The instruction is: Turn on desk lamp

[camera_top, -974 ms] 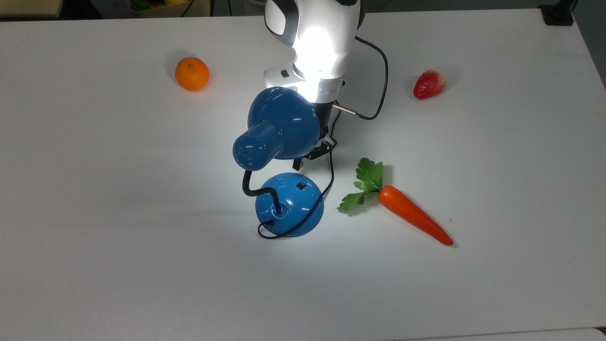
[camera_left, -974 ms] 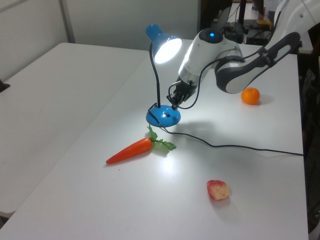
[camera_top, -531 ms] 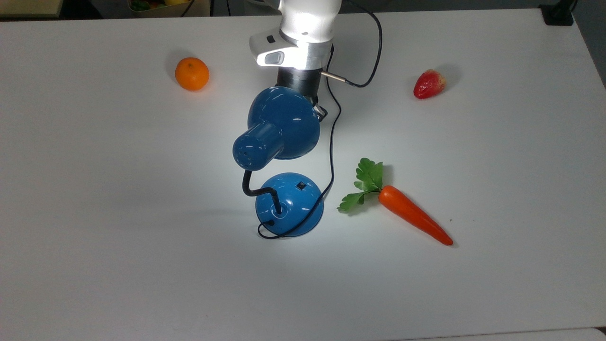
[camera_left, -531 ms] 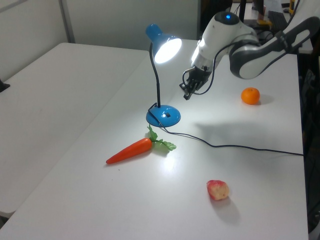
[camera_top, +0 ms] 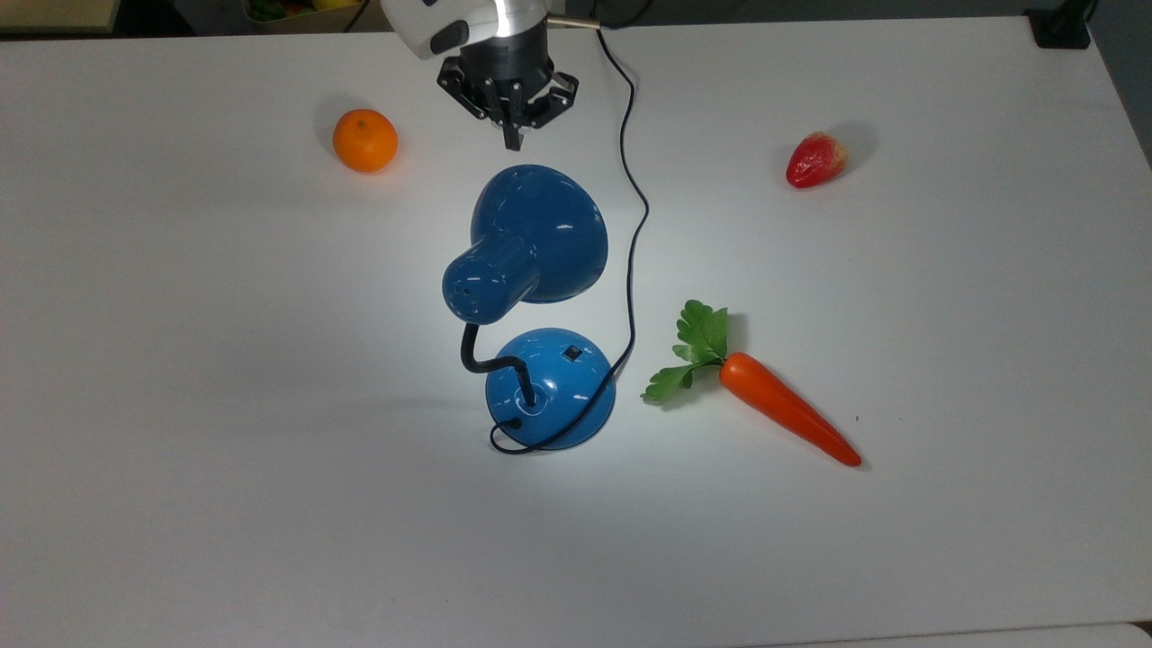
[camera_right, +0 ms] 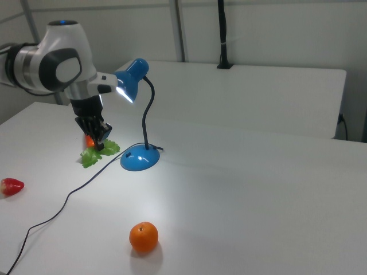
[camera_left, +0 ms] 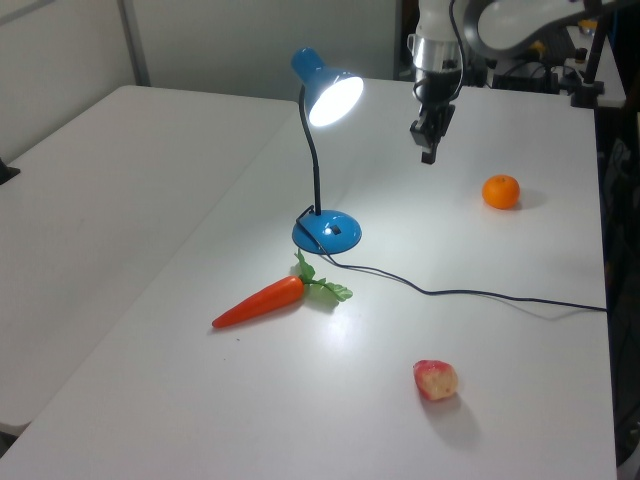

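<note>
The blue desk lamp (camera_top: 531,238) stands mid-table with its bulb lit, and the shade glows bright in the left view (camera_left: 335,97). A bent black neck joins the shade to the round base (camera_top: 551,387), which carries a small black switch (camera_top: 571,353). The black cord (camera_top: 630,225) runs from the base toward the table's far edge in the top view. My gripper (camera_top: 513,137) hangs in the air beyond the shade, well away from the base, shut with nothing in it. It also appears in the left view (camera_left: 428,150) and in the right view (camera_right: 98,140).
An orange (camera_top: 364,140) lies at the top view's upper left. A strawberry (camera_top: 816,159) sits at the upper right. A carrot (camera_top: 783,409) with green leaves lies just right of the lamp base. The white table (camera_top: 180,504) is bare in front.
My gripper rose from beside the lamp base and pulled back past the shade toward the top view's upper edge. The lamp stayed lit and did not move.
</note>
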